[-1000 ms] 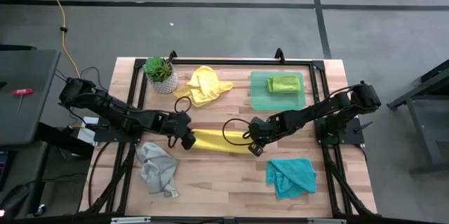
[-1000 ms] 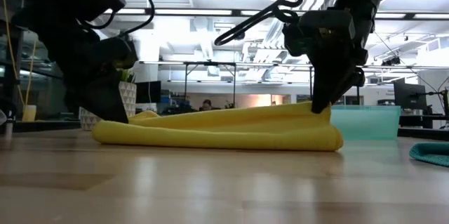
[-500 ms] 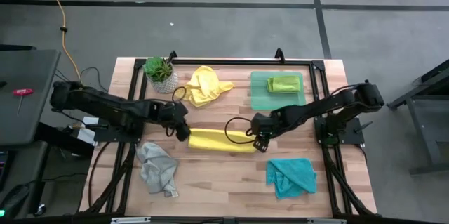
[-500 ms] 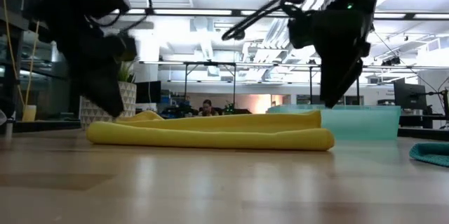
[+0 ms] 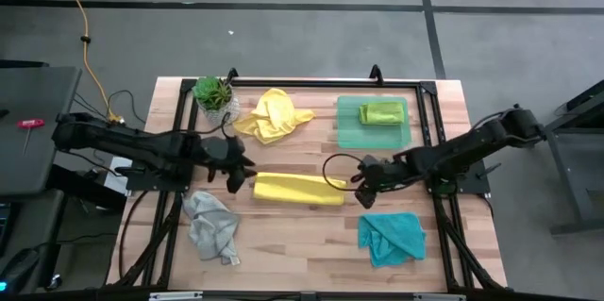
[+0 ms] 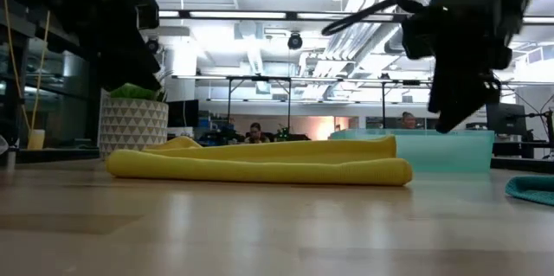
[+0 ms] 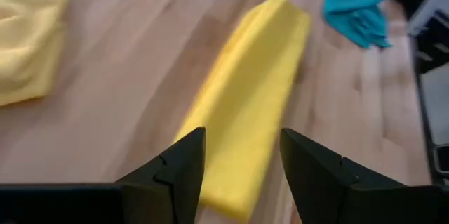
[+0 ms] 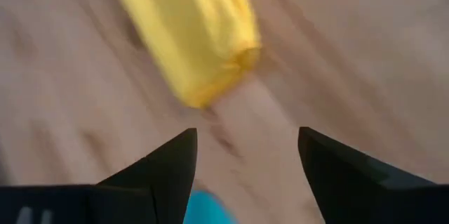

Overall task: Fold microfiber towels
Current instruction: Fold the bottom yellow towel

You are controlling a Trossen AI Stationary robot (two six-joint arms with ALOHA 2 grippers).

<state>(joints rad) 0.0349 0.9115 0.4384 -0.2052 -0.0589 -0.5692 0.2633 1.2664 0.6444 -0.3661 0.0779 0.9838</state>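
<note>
Folded yellow towel [image 5: 287, 189] lies as a long flat strip at mid-table, freed seconds ago by both arms. A second earlier each gripper pinched one end of it; now the left gripper [image 5: 236, 174] sits just off its 9 o'clock end and the right gripper [image 5: 366, 183] just off its 3 o'clock end, both with fingers spread and nothing between them. The wrist views confirm it: the left fingers [image 7: 184, 162] frame the near end of the strip below them, and the right fingers [image 8: 172, 162] frame bare wood with the strip beyond them. From table height the strip rests in two neat layers, clear of either arm.

Around it, work waits. A crumpled yellow towel [image 5: 273, 115] sits at 12 o'clock, beside the potted plant [image 5: 215, 98] at the 11 o'clock corner. A grey towel [image 5: 212, 226] lies rumpled at 7 o'clock, a teal towel [image 5: 391, 236] at 5 o'clock. At 1 o'clock a folded lime green towel [image 5: 381, 112] rests in the green tray [image 5: 347, 131].

The release suggests this fold is finished, or at least paused; the strip may still need a cross fold before it joins the tray, and three loose towels remain.
</note>
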